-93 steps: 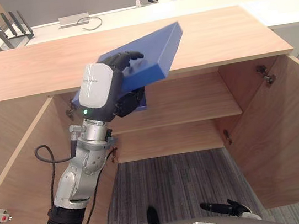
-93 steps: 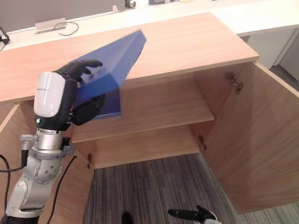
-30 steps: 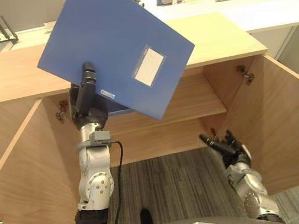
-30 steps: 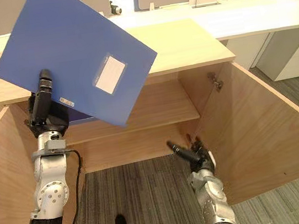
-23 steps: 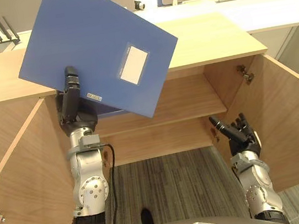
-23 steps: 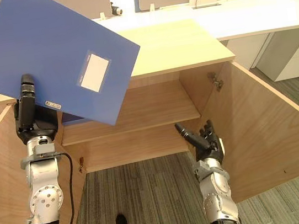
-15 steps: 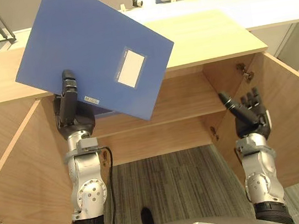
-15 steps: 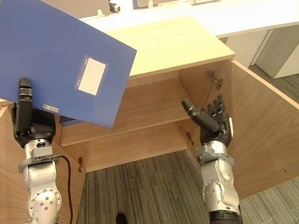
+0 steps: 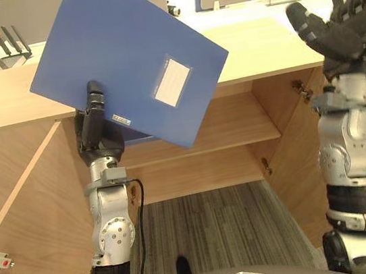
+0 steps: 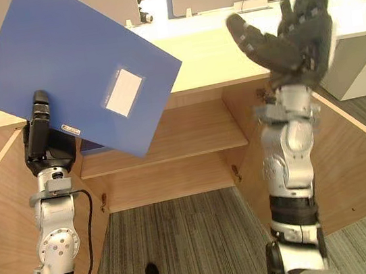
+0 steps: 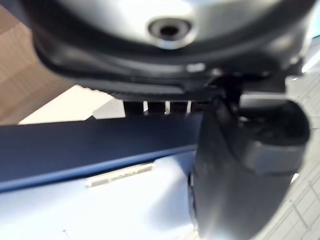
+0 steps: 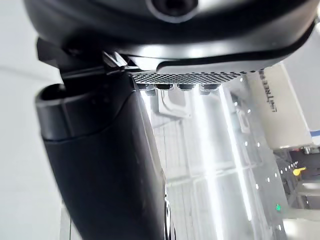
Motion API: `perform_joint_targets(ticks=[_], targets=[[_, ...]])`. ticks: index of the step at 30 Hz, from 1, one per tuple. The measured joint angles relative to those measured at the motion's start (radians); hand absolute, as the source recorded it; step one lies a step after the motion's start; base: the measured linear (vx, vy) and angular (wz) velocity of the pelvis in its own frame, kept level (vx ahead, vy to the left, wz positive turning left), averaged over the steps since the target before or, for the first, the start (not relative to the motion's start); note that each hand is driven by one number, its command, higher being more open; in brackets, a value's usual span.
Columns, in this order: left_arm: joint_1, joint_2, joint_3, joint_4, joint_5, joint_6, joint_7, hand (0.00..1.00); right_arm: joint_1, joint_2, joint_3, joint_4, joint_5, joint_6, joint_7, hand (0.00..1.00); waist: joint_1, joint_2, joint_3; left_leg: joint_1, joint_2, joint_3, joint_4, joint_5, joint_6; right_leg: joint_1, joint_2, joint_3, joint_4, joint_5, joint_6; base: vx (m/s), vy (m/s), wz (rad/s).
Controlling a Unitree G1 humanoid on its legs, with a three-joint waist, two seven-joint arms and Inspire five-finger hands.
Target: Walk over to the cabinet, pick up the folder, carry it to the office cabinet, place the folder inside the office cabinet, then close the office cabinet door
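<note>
Folder (image 9: 125, 63): blue, held upright in the air with one corner pointing down, its broad face turned toward the head camera. It is at 11 o'clock in the scene, in front of the front edge of the cabinet top (image 9: 259, 48). It is not yet inside. A white label (image 9: 172, 88) is on its face.

Left hand (image 9: 97, 132): pinches the folder's lower-left edge. The thumb (image 9: 95, 101) lies flat up the front face and the fingers are behind the folder. The left wrist view confirms the thumb is pressed on the blue cover. Grip and tilt match the frame half a second earlier. Three seconds ago the folder was nearly edge-on at the cabinet top, with the hand wrapped over it.

Right hand (image 10: 288, 33): empty, fingers straight and spread, palm facing the folder. It is raised to 2 o'clock, level with the cabinet top. Half a second ago it was at 4 o'clock in front of the right door (image 10: 358, 167), and one second ago it was lower still, near the floor. The hand and the folder are well apart.

Cabinet: wooden, with both doors swung open. The left door (image 9: 24, 220) is at 8 o'clock. The inner shelf (image 9: 229, 127) has another blue item on its left. A white desk (image 10: 194, 23) runs behind the cabinet at 12 o'clock.
</note>
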Motion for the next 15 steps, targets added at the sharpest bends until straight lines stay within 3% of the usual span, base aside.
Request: perform_joint_targets(ticks=[5, 9, 15], targets=[[-0.043, 0.011, -0.05, 0.04, 0.0, 0.0, -0.021, 0.0, -0.099, -0.064, 0.106, 0.132, 0.051, 0.02, 0.079, 1.0, 0.018, 0.0, -0.001, -0.009, -0.003, -0.008, 0.0, 0.008, 0.004, -0.004, 0.0, -0.007, -0.001, 0.004, 0.004, -0.03, 0.0, 0.06], [-0.049, 0.036, -0.065, 0.06, 0.001, 0.001, -0.04, 0.0, -0.184, -0.116, 0.237, 0.252, 0.129, 0.083, 0.16, 1.0, 0.027, 0.0, 0.0, -0.011, -0.003, -0.011, 0.0, 0.012, 0.005, -0.004, 0.001, -0.009, -0.002, 0.007, 0.006, 0.0, 0.0, 0.0], [-0.051, 0.048, -0.099, 0.063, 0.003, 0.001, -0.056, 0.0, -0.305, -0.188, 0.361, 0.314, 0.169, 0.11, 0.248, 1.0, 0.041, 0.001, -0.001, -0.017, -0.003, -0.024, 0.0, 0.017, 0.005, -0.004, 0.003, -0.023, -0.002, 0.007, 0.006, -0.02, -0.009, 0.06]])
